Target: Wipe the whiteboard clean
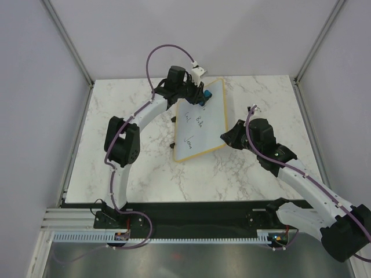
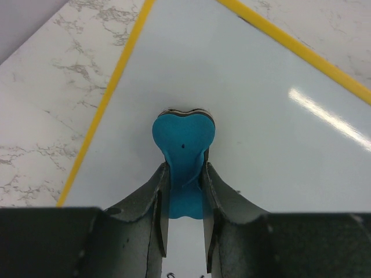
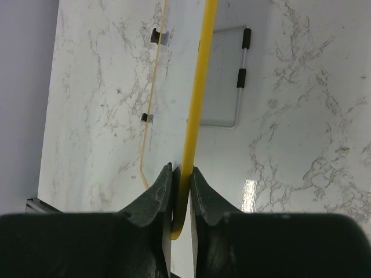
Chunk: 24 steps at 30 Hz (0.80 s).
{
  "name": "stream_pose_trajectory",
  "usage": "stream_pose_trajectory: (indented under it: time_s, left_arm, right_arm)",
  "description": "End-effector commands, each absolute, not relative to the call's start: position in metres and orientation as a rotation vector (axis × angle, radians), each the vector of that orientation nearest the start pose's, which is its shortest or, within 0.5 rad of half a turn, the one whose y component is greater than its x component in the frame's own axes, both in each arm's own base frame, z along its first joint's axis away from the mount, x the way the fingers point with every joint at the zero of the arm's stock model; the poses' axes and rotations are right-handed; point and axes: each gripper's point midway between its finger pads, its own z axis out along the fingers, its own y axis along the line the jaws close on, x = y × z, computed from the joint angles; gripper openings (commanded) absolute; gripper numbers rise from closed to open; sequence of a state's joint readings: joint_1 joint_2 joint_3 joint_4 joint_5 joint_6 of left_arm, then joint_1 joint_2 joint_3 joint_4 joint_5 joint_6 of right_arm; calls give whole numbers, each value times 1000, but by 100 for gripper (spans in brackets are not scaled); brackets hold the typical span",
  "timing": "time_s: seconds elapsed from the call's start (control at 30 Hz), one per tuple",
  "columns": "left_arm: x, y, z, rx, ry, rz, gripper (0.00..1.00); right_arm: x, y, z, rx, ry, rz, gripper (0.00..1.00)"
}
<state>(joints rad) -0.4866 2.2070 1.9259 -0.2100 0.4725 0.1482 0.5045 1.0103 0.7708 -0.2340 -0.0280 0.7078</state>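
The whiteboard [image 1: 200, 124], white with a yellow frame, lies tilted in the middle of the marble table with dark handwriting [image 1: 193, 128] on it. My left gripper [image 1: 199, 94] is shut on a blue eraser [image 1: 205, 96] at the board's far end. In the left wrist view the eraser [image 2: 183, 138] sits between my fingers [image 2: 185, 176], its head on the white surface [image 2: 266, 116]. My right gripper [image 1: 227, 138] is shut on the board's right edge. In the right wrist view the yellow frame [image 3: 197, 98] runs edge-on between the jaws [image 3: 181, 176].
Two black clips [image 1: 174, 119] sit on the board's left edge, also seen in the right wrist view [image 3: 155, 36]. A wire stand with black sleeves [image 3: 243, 58] shows behind the board. Grey walls and metal posts enclose the marble table [image 1: 261, 104].
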Motion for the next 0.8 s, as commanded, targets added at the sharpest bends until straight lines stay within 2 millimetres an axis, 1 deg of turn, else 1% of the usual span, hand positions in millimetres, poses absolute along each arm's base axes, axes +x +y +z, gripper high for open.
stream_pose_trajectory:
  time_s: [0.0, 0.03, 0.07, 0.13, 0.17, 0.2, 0.27, 0.33, 0.37, 0.43, 0.53, 0.57, 0.6, 0.67, 0.77]
  left_arm:
    - [436, -390, 188, 1076, 1801, -928, 2]
    - [429, -389, 186, 1081, 1808, -952, 2]
    - [421, -390, 197, 1085, 1791, -985, 2]
    - [412, -388, 196, 1095, 1794, -1013, 2]
    - [407, -388, 202, 1101, 1782, -1033, 2]
    - [404, -388, 204, 1103, 1783, -1043, 2]
    - [397, -390, 201, 1104, 1805, -1070, 2]
    - [396, -390, 195, 1086, 1841, -1087, 2]
    - [399, -389, 192, 1073, 1862, -1094, 2]
    - [412, -386, 176, 1046, 1914, -1066, 2]
    - [445, -374, 157, 982, 1977, -955, 2]
    - [455, -367, 155, 957, 1996, -927, 2]
    - [463, -366, 150, 937, 2012, -912, 2]
    - [475, -353, 145, 886, 2050, -873, 2]
    - [485, -337, 138, 851, 2078, -825, 2]
  right_arm:
    - [283, 206, 208, 105, 2091, 801, 0]
    - [283, 205, 208, 107, 2089, 799, 0]
    - [283, 206, 209, 104, 2088, 804, 0]
    - [283, 206, 209, 100, 2086, 800, 0]
    - [283, 206, 210, 101, 2084, 799, 0]
    - [282, 207, 209, 98, 2087, 799, 0]
    - [283, 206, 209, 99, 2087, 796, 0]
    - [283, 206, 209, 98, 2087, 798, 0]
    - [282, 207, 209, 94, 2086, 800, 0]
    - [282, 206, 209, 99, 2083, 796, 0]
    - [281, 205, 210, 100, 2078, 796, 0]
    - [281, 205, 210, 100, 2078, 796, 0]
    - [281, 205, 209, 100, 2080, 795, 0]
    - [280, 203, 209, 103, 2079, 792, 0]
    - [280, 203, 208, 97, 2078, 788, 0]
